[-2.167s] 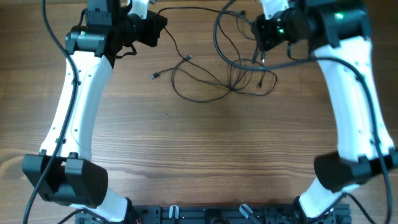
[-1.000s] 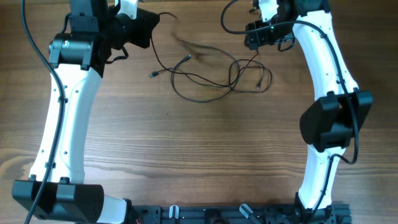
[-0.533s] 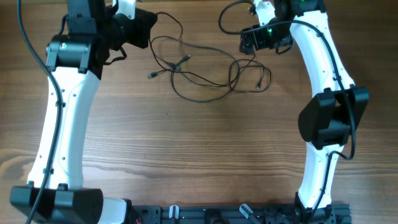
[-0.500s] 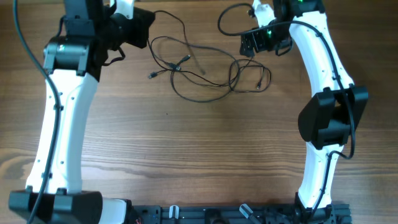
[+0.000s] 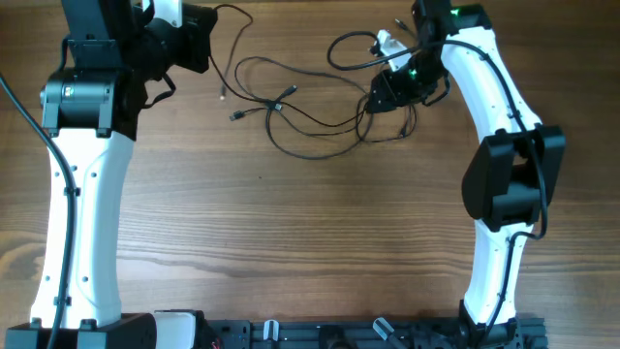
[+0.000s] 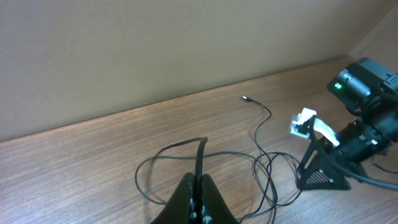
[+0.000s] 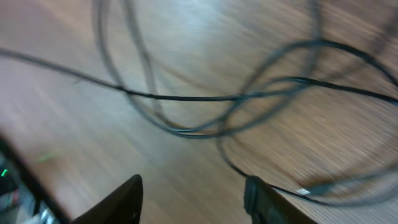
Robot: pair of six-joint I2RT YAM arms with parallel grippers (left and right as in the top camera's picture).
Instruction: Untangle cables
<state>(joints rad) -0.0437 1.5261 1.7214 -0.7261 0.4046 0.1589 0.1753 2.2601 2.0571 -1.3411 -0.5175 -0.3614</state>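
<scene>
Right gripper (image 7: 193,190) has dropped toward tangle, jaws spread, nothing between. Left gripper (image 6: 199,186) pinching one strand, pulled farther left. Cables (image 5: 310,126) between grippers at far side, strand drawn out, knot remains.

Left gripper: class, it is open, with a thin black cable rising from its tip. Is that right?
Not quite. The left wrist view shows the left gripper shut, not open, pinching the thin black cable that rises from its tip.
</scene>
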